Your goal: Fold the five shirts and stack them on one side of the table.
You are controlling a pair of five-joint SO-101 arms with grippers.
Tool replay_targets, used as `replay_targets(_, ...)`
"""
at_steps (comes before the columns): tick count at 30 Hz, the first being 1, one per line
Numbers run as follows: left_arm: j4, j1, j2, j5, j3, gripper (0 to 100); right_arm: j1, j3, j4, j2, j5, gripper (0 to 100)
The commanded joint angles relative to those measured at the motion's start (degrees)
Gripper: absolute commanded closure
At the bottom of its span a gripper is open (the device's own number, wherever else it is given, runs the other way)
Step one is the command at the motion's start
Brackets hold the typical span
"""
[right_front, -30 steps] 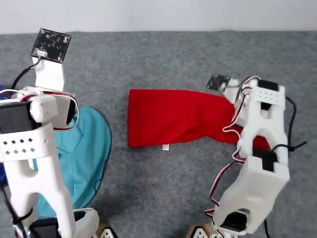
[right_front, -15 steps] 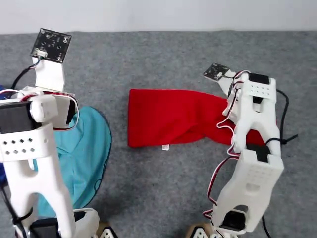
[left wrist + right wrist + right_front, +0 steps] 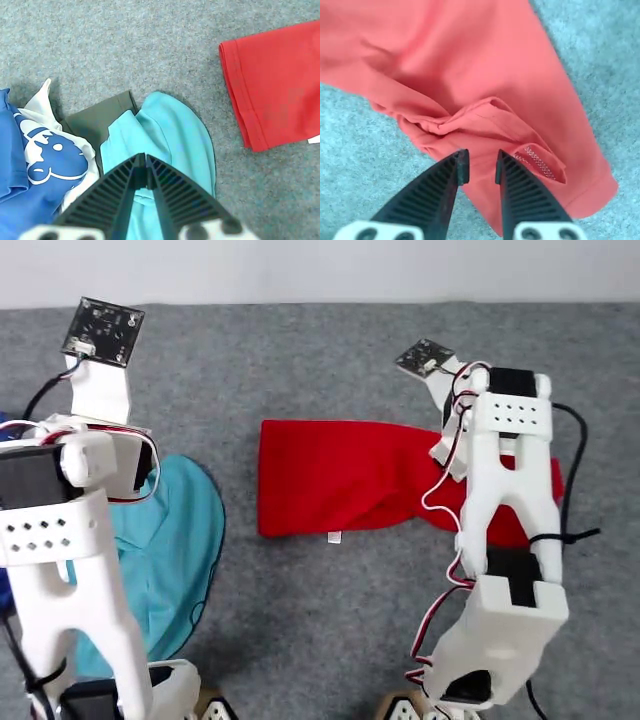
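The right end effector (image 3: 479, 167) has travelled farther out over the red shirt (image 3: 340, 475), away from its base.

Table (image 3: 300, 360): grey felt-like cloth, matt, fuzzy nap, looks rough.
Red shirt (image 3: 340, 480): soft knit cloth, matt, smooth; you'll see a stitched hem & soft creases.
Teal shirt (image 3: 185, 530): thin cloth, matt, smooth.
Blue shirt (image 3: 17, 175): cloth, matt, w/ flat white print.
Olive shirt (image 3: 95, 120): plain cloth, matt.
Left gripper (image 3: 146, 159): black plastic, ribbed inner faces, dull sheen.
Right gripper (image 3: 481, 155): same black ribbed plastic, white plastic at base.
Left arm (image 3: 60, 560), right arm (image 3: 510, 500): white plastic, smooth, to your eye approx. semi-matt.
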Motion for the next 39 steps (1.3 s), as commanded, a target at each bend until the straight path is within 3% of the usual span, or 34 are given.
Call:
replay_targets(1, 0.26, 0.0, -1.49, -0.62, -0.22, 99, 1.1, -2.9, 2.59, -3.3, -0.7, 90.8)
replay_targets(12, 0.44, 0.0, -1.49, -0.62, -0.22, 99, 4.26, -3.16, 6.55, 6.81, -0.88, 94.5)
replay_targets(21, 0.44, 0.0, -1.49, -0.35, -0.22, 99, -0.04, -4.57, -7.6, 14.37, -1.05, 97.3)
replay_targets(28, 0.53, 0.0, -1.49, -0.35, -0.22, 99, -1.89, -17.85, 0.04, 14.9, -4.48, 96.9)
replay_targets(34, 0.53, 0.0, -1.49, -0.26, -0.22, 99, -1.63, -19.08, 0.22, 17.71, -4.48, 96.9)
replay_targets(39, 0.62, 0.0, -1.49, -0.35, -0.22, 99, 0.04, -20.13, 12.18, 13.93, -4.48, 96.9)
